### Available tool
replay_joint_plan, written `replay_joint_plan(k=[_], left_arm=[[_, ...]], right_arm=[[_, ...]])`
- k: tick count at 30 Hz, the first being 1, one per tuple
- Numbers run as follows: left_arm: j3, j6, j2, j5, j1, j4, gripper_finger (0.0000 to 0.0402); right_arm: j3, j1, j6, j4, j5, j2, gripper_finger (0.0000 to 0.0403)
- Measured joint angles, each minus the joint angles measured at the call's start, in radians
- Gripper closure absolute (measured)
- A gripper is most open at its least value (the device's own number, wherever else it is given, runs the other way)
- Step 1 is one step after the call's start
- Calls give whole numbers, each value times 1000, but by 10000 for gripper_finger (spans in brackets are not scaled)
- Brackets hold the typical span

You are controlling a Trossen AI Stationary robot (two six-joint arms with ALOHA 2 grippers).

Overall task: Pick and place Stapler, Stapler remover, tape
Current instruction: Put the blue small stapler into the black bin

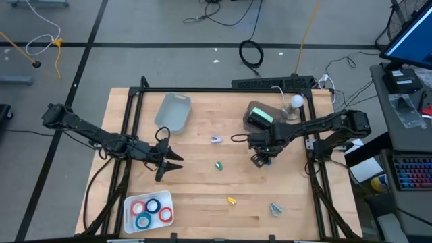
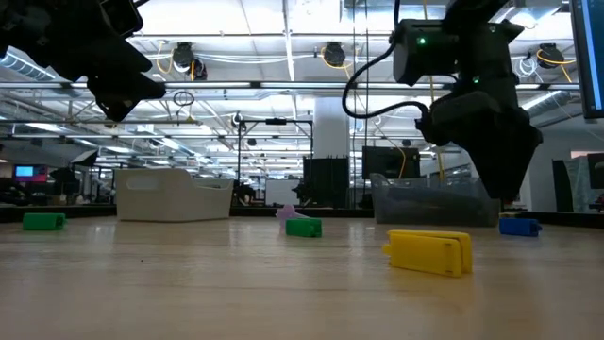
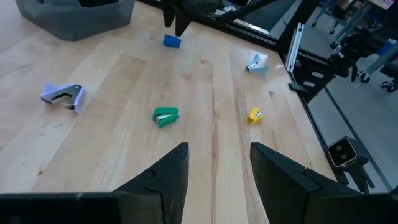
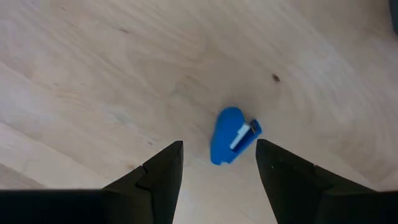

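1. Your right gripper [image 4: 214,180] hangs over the wooden table [image 1: 202,185], fingers spread, holding nothing.
2. Blue stapler [image 4: 231,137]: lies flat on the wood directly below your right gripper, in line with the gap between the fingers, not touched by either.
3. Dark grey bin [image 1: 260,115]: just behind your right gripper, on the far side of the table.
4. Your left gripper [image 3: 214,177] hovers above the table's left part, fingers apart, nothing between them.
5. Green stapler [image 3: 166,116]: ahead of your left gripper, nearest to it of the small items.
6. Yellow stapler [image 3: 254,116]: ahead of your left gripper, beside the green one, towards the table's near edge.
7. Lilac staple remover [image 3: 63,96]: ahead of your left gripper, off to the far side of the green stapler.
8. Pale blue staple remover [image 3: 255,61]: farther out from your left gripper, near the table's right rail.
9. Tape [image 1: 150,210]: red and blue rolls lying in a white tray [image 1: 130,202], on the near side of your left gripper.
10. Light grey tray [image 1: 174,111]: on the far side of your left gripper.
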Motion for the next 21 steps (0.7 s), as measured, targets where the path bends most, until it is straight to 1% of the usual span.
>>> replay_joint_plan(k=[7,13,21], left_arm=[[0,0,0,-1,0,0,227],[0,0,0,-2,0,0,227],[0,2,0,-3,0,0,227]], right_arm=[[-37,0,11,5,-2,0,208],[-44,0,18,40,-2,0,208],[-44,0,18,39,-1,0,208]])
